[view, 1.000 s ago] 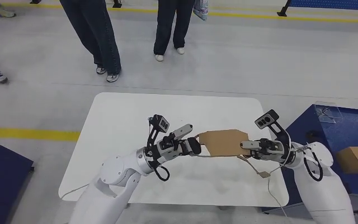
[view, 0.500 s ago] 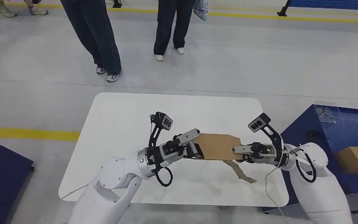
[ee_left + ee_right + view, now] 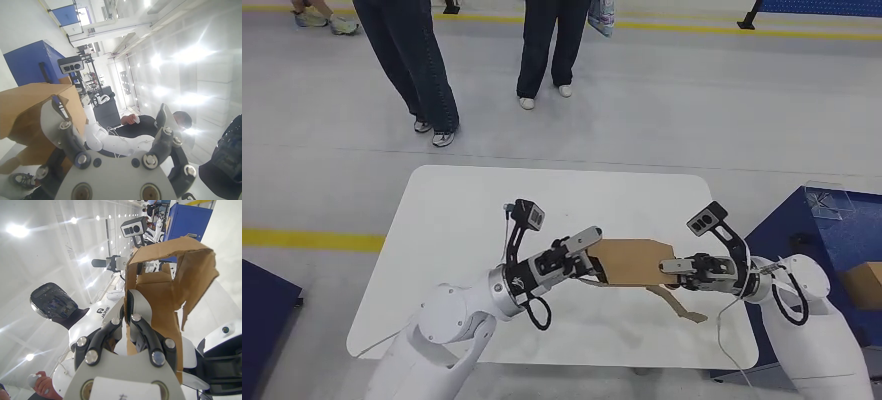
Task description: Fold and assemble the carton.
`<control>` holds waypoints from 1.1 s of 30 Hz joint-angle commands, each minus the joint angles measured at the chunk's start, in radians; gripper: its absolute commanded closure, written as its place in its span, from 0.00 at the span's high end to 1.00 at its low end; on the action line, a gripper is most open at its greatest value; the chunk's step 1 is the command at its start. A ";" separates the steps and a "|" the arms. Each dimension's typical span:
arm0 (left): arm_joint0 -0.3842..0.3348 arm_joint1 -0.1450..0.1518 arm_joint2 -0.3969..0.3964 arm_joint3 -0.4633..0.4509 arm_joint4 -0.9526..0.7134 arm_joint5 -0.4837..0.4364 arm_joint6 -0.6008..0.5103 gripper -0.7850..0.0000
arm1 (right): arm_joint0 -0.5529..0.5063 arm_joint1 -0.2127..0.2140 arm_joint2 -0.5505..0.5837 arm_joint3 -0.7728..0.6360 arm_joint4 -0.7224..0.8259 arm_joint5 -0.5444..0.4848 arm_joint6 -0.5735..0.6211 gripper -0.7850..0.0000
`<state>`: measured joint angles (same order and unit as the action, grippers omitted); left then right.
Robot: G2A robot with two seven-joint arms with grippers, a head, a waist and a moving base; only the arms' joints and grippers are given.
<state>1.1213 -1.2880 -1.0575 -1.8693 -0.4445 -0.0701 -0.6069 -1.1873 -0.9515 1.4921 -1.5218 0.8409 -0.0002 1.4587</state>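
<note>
From above, one brown cardboard carton (image 3: 632,262) hung over the white worktop (image 3: 472,230) between two tools: the left tool (image 3: 589,252) at one end, the right tool (image 3: 666,267) at the other. The left wrist view showed its tool spread wide, one finger against the carton's end. The right wrist view showed its tool pinched tight on a wall of the partly opened carton.
</note>
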 commanded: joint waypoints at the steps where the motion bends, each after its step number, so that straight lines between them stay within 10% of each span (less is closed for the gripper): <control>1: 0.005 0.000 -0.001 -0.007 0.011 -0.008 0.004 1.00 | 0.001 0.000 -0.004 0.000 -0.006 0.000 0.001 0.00; 33: 0.036 0.000 -0.009 -0.087 0.155 -0.018 0.073 1.00 | 0.022 0.004 -0.032 0.019 -0.039 -0.002 -0.001 0.00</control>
<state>1.1569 -1.2881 -1.0664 -1.9548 -0.2914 -0.0900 -0.5344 -1.1655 -0.9474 1.4601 -1.5037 0.8019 -0.0019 1.4586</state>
